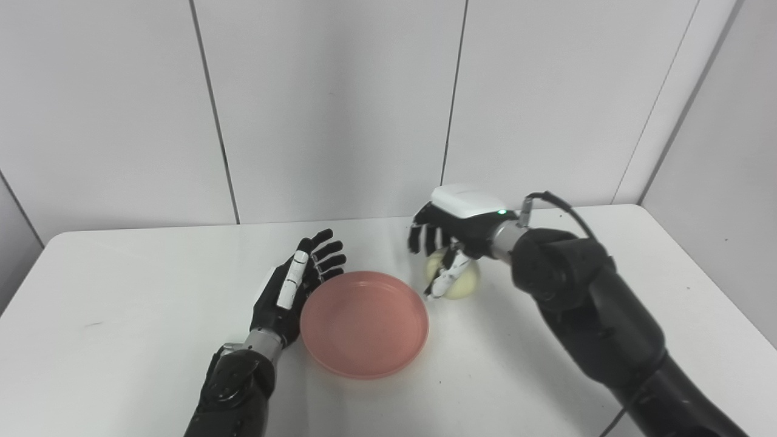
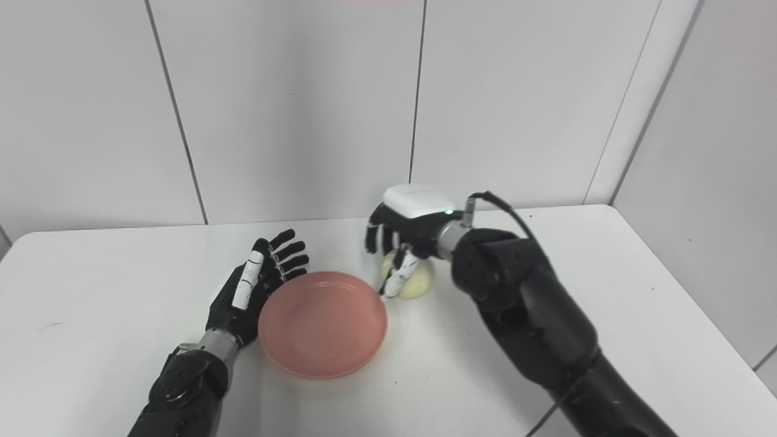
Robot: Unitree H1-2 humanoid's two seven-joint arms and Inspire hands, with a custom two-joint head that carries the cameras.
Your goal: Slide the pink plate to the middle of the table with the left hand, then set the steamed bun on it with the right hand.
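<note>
The pink plate (image 1: 364, 325) lies on the white table near its middle, empty. My left hand (image 1: 297, 291) is open, fingers spread and pointing away, with its palm side against the plate's left rim. The pale steamed bun (image 1: 464, 285) sits on the table just right of the plate's far rim. My right hand (image 1: 452, 240) hovers over the bun, fingers curved down on its far left side and the thumb lying across its front. The fingers are apart and the bun rests on the table. The hand hides the top of the bun.
The white table (image 1: 139, 315) runs from a wall of grey panels at the back to the front edge. Its right edge (image 1: 716, 285) is close to my right arm. Only the plate and the bun are on it.
</note>
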